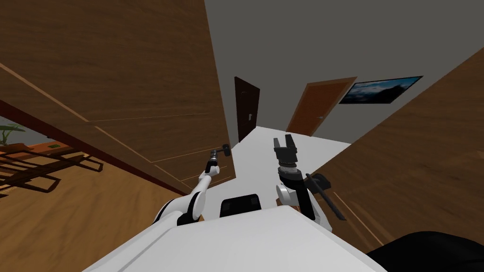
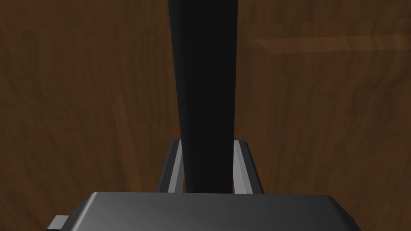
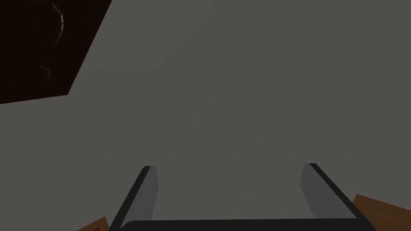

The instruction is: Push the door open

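The head view is lit evenly and moderately, without glare; a dark shadow is thrown on the wooden floor (image 1: pixel 71 222) at the left, and straight lines are splayed towards the corners by the wide lens. The left wrist view is rendered dim, the brown door (image 2: pixel 321 120) muted and the black handle (image 2: pixel 204 80) gripped by the left claw (image 2: pixel 207 141) shown without highlight. In the right wrist view the grey wall (image 3: pixel 241 80) is rendered flat, dull and shadowless.

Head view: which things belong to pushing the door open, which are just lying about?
In the job: brown wooden door, black handle, left end effector shut on it.
Lying about: open right end effector, dark far door, orange door, wall picture.
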